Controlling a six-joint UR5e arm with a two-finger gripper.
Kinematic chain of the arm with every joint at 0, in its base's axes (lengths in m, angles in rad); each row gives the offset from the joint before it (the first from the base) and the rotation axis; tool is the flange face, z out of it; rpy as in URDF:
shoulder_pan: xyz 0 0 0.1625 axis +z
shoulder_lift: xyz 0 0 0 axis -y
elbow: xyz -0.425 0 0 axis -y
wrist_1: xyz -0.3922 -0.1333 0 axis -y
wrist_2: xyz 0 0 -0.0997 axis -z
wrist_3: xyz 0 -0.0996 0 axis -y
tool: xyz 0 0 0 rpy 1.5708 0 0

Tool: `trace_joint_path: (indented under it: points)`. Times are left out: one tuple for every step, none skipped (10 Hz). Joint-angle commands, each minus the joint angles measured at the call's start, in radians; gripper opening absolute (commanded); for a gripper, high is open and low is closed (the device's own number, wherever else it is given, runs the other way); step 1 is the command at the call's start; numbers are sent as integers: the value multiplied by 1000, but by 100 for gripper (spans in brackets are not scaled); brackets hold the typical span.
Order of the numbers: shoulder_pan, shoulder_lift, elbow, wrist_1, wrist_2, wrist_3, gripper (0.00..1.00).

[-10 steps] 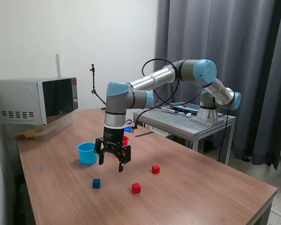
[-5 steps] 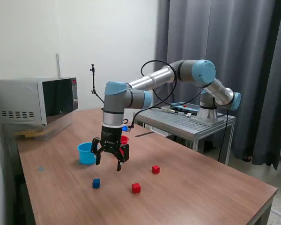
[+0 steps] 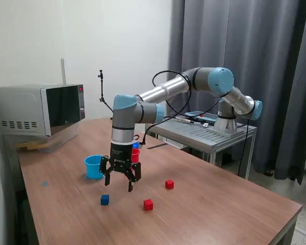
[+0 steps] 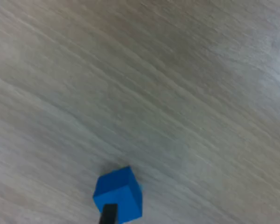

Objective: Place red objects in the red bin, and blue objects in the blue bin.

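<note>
My gripper [image 3: 119,185] hangs open over the wooden table [image 3: 219,204], fingers pointing down and nothing between them. A dark blue cube [image 3: 105,199] lies on the table just below it, toward the exterior view's left. In the wrist view this blue cube [image 4: 119,193] sits right beside one dark fingertip [image 4: 108,214] of the gripper [image 4: 197,218]. Two red cubes [image 3: 148,204] [image 3: 169,184] lie farther to the exterior view's right. The light blue cup [image 3: 94,166] stands behind the gripper. The red cup [image 3: 136,154] is partly hidden by the wrist.
A microwave [image 3: 38,109] stands at the back on the exterior view's left. A metal stand [image 3: 204,133] carrying the arm's base borders the table on the exterior view's right. A thin black pole [image 3: 102,92] rises behind the arm.
The gripper has shifted a little lower, closer to the blue cube. It stays open. The cubes and cups have not moved.
</note>
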Motion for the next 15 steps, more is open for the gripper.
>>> trace_joint_path:
  points:
    - [0,12,-1,-3,2,-1,100]
    - [0,15,-1,-9,2,-1,100]
    - [0,26,-7,-14,2,-1,100]
    - [0,27,-11,-22,2,0,100]
    - [0,27,-19,-46,1,22,100]
    - [0,29,-27,-64,1,115,100]
    - [0,29,-27,-89,1,255,100]
    - [1,29,-27,-91,-3,378,100]
    - [9,29,-27,-89,-10,511,100]
    - [12,29,-27,-89,-10,657,100]
    - [12,27,-25,-88,-1,795,100]
    - [15,27,-24,-86,-3,869,100]
    - [21,26,-21,-85,-15,961,100]
    - [21,26,-16,-84,-35,1064,100]
    - [21,26,-19,-86,-50,1086,100]
